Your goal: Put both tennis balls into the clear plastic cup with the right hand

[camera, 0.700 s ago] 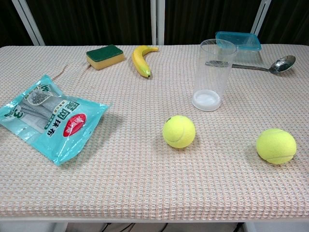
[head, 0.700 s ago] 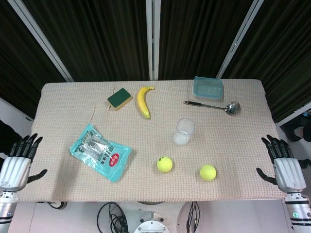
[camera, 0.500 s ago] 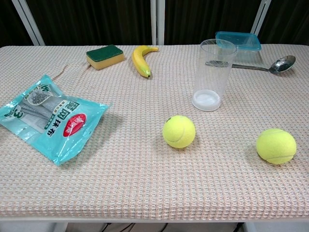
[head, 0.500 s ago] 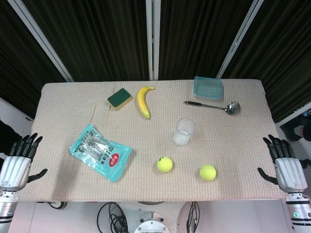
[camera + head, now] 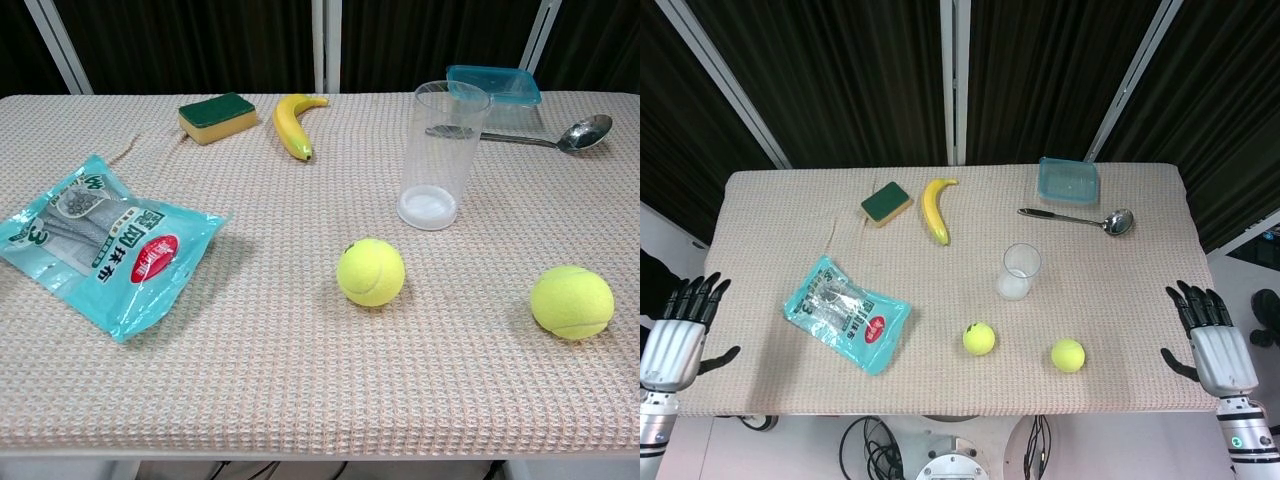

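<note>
Two yellow-green tennis balls lie on the table's near half: one tennis ball (image 5: 979, 339) (image 5: 371, 271) near the middle, the other tennis ball (image 5: 1068, 355) (image 5: 572, 301) to its right. The clear plastic cup (image 5: 1020, 271) (image 5: 443, 154) stands upright and empty just behind them. My right hand (image 5: 1207, 337) hovers open at the table's right edge, fingers spread, well right of the balls. My left hand (image 5: 678, 333) hangs open off the left edge. Neither hand shows in the chest view.
A teal wipes packet (image 5: 847, 313) (image 5: 95, 240) lies front left. At the back are a green sponge (image 5: 886, 202) (image 5: 217, 116), a banana (image 5: 936, 207) (image 5: 294, 125), a blue lidded box (image 5: 1068, 180) (image 5: 494, 84) and a metal ladle (image 5: 1080, 218) (image 5: 557, 136).
My right hand has shifted a little left toward the table edge. Balls, cup and left hand have not moved.
</note>
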Available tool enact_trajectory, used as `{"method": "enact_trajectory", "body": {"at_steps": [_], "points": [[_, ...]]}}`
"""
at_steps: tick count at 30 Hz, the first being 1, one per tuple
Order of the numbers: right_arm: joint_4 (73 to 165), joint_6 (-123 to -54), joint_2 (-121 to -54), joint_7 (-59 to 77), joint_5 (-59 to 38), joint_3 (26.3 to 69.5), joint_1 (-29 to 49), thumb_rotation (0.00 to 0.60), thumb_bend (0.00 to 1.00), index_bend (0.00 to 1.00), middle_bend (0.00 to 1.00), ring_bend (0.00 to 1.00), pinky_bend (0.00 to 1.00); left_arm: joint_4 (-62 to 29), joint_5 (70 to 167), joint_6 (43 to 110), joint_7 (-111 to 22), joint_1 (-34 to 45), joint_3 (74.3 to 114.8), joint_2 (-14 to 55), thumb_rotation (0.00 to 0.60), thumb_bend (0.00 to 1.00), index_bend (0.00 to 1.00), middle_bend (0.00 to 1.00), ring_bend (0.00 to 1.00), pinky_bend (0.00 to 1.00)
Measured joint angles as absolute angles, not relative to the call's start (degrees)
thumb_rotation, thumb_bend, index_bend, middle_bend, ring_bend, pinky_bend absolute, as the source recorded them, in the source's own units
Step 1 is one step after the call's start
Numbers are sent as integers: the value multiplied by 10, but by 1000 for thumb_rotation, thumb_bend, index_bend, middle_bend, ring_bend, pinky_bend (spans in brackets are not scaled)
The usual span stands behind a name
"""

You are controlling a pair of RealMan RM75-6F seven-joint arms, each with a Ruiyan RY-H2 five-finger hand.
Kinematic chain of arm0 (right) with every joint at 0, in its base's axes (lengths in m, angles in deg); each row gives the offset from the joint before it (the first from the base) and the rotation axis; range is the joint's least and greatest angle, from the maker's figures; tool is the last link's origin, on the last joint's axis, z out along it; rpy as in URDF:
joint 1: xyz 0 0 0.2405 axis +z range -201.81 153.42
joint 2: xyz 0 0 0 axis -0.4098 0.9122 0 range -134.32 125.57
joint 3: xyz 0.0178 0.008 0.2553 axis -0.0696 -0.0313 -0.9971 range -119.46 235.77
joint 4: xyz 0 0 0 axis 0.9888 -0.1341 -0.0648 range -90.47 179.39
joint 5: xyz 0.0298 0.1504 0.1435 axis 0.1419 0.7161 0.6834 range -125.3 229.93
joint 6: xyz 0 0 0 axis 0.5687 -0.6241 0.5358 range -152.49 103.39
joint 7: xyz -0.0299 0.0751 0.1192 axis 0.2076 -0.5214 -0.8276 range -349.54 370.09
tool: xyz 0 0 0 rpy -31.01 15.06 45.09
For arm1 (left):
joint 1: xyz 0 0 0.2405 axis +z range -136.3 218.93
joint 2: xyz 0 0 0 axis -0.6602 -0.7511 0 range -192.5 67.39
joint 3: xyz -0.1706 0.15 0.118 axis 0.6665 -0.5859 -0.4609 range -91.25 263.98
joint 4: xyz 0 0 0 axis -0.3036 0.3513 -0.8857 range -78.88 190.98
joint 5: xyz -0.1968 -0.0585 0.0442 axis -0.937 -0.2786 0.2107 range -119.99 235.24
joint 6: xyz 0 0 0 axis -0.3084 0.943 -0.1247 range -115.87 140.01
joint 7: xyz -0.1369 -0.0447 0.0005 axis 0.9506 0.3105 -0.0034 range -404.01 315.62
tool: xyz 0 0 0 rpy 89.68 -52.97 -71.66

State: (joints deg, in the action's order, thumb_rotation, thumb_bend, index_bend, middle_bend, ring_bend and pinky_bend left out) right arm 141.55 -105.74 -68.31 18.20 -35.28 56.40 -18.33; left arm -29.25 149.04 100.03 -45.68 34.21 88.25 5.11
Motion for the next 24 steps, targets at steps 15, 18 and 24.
{"method": "enact_trajectory", "body": {"at_steps": [15,18,24], "points": [[1442,-913,-751,359,-376,597,-116,600,166,0,0,0,0,-285,1489,1012,-448,352,878,53,600,33,0,0,0,0],[1428,-888,-771,366,-354,595,-101,600,176,0,0,0,0,-284,1487,1009,-450,352,877,54,600,33,0,0,0,0],[1396,-878,-801,366,-350,597,-89,600,178,0,6,2,127,-283,1483,1004,-453,352,877,54,600,33,0,0,0,0]]}}
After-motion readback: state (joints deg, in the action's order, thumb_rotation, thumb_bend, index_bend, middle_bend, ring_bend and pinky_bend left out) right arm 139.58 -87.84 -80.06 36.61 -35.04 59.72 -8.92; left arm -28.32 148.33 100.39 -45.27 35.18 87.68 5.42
